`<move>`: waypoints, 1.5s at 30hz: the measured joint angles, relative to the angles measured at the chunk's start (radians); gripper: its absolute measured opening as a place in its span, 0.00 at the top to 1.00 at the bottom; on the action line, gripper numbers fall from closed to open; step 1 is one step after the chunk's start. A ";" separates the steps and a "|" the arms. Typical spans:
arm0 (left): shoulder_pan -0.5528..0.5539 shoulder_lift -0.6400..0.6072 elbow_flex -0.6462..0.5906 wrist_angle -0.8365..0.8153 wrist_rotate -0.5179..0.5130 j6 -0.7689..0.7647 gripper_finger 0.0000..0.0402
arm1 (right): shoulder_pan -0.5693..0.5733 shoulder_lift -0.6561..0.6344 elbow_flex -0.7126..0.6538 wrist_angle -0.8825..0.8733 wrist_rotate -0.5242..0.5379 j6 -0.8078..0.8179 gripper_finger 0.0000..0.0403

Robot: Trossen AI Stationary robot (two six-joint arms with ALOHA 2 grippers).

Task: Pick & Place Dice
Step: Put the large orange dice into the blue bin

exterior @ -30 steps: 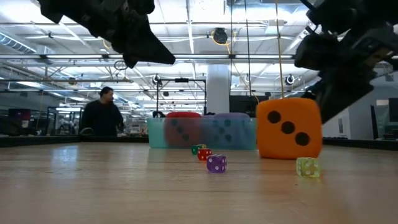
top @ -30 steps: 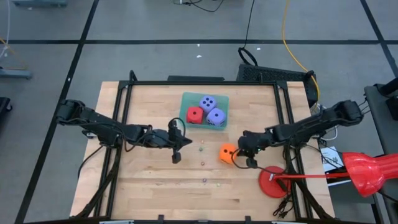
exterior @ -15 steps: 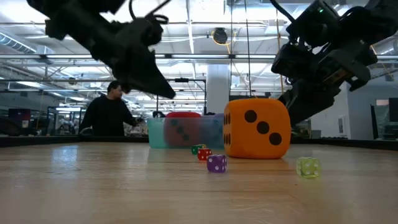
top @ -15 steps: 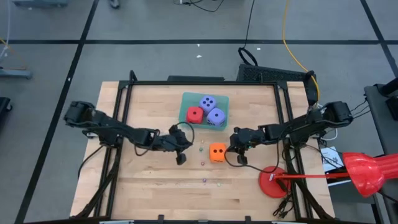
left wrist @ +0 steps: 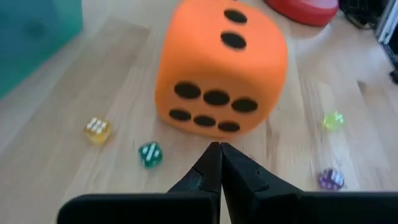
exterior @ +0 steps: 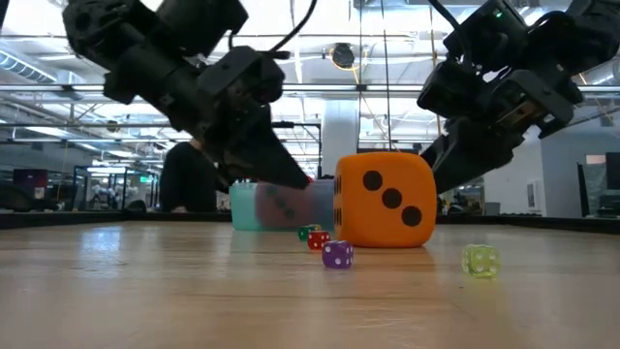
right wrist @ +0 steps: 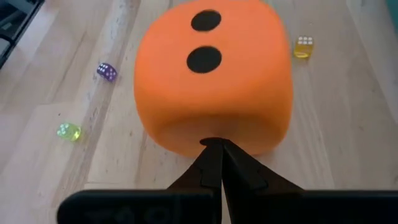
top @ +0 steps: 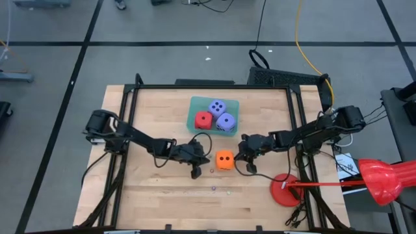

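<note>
On the wooden bench (top: 162,195), the orange die (top: 225,160) is flanked by both clenched pincers, left (top: 196,173) and right (top: 242,158); if squeezed off-centre, it could roll away.

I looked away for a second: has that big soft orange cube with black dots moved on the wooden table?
Yes. The soft orange die has slid toward the left arm's side, ending nearer below the teal tray and farther from the red round disc.

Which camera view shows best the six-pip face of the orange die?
The left wrist view: the orange die shows its six-pip side and two-pip top there. The low view shows three pips, the right wrist view two on top, and the high view only a small orange top.
</note>
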 joint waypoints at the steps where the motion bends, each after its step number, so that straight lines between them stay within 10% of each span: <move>1: 0.004 0.008 0.012 0.000 0.009 0.003 0.98 | 0.000 0.000 0.000 0.005 0.000 0.000 1.00; 30: 0.052 0.131 0.310 -0.190 0.099 0.175 0.99 | -0.007 0.001 0.069 0.037 0.140 -0.149 1.00; 45: 0.053 0.102 0.344 -0.327 -0.027 0.211 0.97 | -0.019 -0.003 0.093 0.043 0.196 -0.160 1.00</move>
